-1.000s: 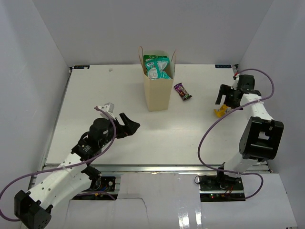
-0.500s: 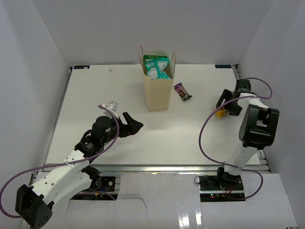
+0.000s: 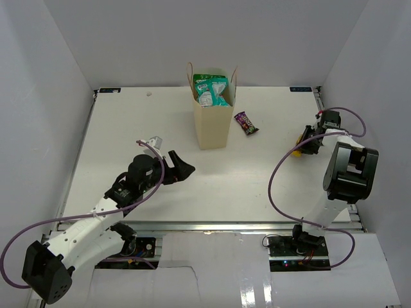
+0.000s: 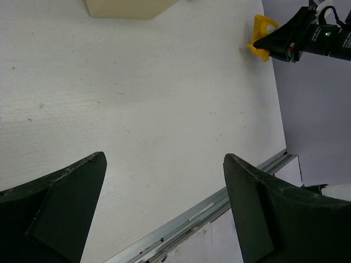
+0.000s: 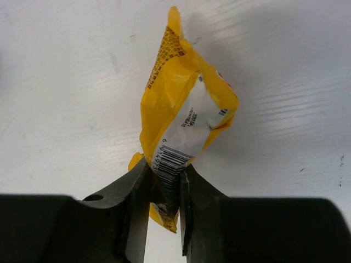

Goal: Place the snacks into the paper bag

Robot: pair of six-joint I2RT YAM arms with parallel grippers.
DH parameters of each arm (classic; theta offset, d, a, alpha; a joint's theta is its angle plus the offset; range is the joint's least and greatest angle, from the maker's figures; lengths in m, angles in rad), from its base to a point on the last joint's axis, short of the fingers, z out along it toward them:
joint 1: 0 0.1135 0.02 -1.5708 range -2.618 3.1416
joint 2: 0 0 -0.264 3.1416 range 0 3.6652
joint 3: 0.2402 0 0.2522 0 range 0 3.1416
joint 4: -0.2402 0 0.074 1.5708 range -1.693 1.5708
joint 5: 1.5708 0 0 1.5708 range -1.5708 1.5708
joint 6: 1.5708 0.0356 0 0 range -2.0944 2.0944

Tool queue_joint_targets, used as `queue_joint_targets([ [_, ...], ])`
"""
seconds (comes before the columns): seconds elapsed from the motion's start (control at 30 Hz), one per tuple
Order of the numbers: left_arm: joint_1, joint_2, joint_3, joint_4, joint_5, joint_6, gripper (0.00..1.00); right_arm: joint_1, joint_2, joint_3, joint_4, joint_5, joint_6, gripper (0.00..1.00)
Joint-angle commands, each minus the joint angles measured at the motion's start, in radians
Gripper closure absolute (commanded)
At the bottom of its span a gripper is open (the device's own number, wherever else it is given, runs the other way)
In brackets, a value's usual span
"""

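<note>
Bench (image 3: 128, 128): one, white. Task partly done, judging from the layout.

Paper bag (image 3: 212, 125): one, upright at the middle of the bench toward the far edge. Mouth open, handles up.

Left gripper (image 4: 164, 186): over the near-left part of the bench, well apart from every snack. Jaws spread wide, nothing between them.

Green-white packet (image 3: 212, 90): already in the bag, sticking out of the top. At least one, maybe two overlapping; cannot split them. Anything deeper in the bag is hidden.

Purple candy bar (image 3: 246, 122): one, flat on the bench just right of the bag. Not touched, left to do.

Yellow packet (image 5: 186, 120): one, near the right edge of the bench. Right gripper (image 5: 169, 181) has its jaws pinched on the packet's lower end by the barcode. Cannot tell if it is off the surface yet.

Left to bag: two visible snacks, purple and yellow.
</note>
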Motion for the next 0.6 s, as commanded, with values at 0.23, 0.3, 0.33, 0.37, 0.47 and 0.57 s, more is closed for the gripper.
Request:
queue_joint_targets([
  [0.23, 0.002, 0.051, 0.027, 0.062, 0.037, 0.017, 0.02, 0.086, -0.315, 0.089, -0.005, -0.705, -0.614, 0.92],
  [0.3, 0.002, 0.063, 0.032, 0.070, 0.046, 0.021, 0.02, 0.175, -0.351, 0.182, -0.028, -0.711, -0.687, 0.92],
  [0.33, 0.002, 0.072, 0.033, 0.071, 0.047, 0.023, 0.02, 0.214, -0.360, 0.217, -0.034, -0.694, -0.710, 0.92],
  [0.37, 0.002, 0.074, 0.038, 0.071, 0.050, 0.024, 0.02, 0.295, -0.366, 0.293, -0.034, -0.657, -0.740, 0.92],
  [0.47, 0.002, 0.069, 0.039, 0.070, 0.049, 0.026, 0.02, 0.421, -0.336, 0.483, -0.017, -0.593, -0.729, 0.92],
  [0.57, 0.002, 0.049, 0.030, 0.067, 0.047, 0.020, 0.02, 0.525, -0.251, 0.643, 0.003, -0.512, -0.673, 0.92],
])
